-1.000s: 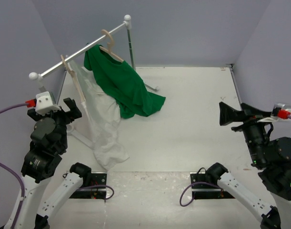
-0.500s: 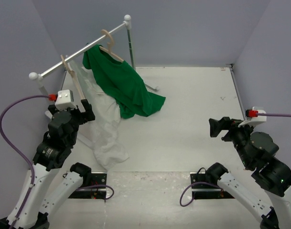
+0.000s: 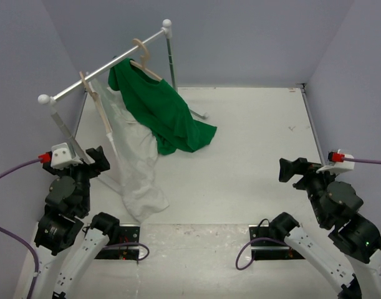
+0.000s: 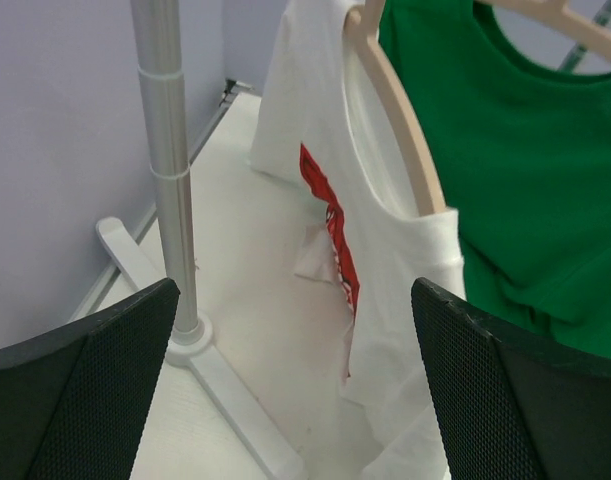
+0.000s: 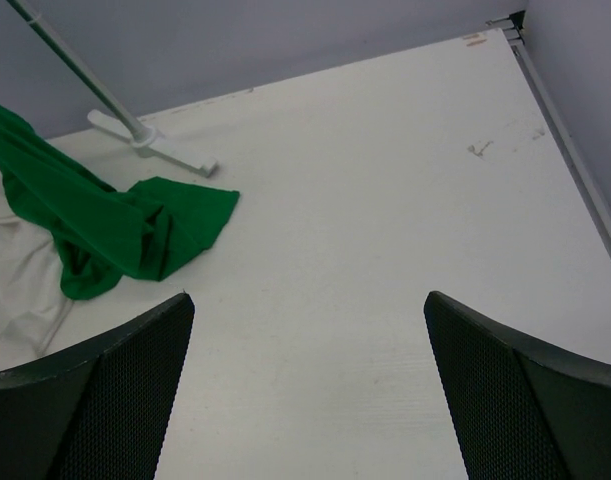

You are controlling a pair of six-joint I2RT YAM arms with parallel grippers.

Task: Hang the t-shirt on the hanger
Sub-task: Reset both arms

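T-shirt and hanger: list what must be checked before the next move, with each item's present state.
1. The t-shirt hangs from the hanger: ok.
2. Both shoulders are seated on the hanger: cannot tell; one hanger arm shows bare above the cloth.
3. The hanger's hook is over the rail: ok.
4. The t-shirt's lower end is off the table: not ok; it lies bunched on the surface.
5. The left gripper is open and empty, apart from the clothes: ok.
6. The right gripper is open and empty, over bare table: ok.
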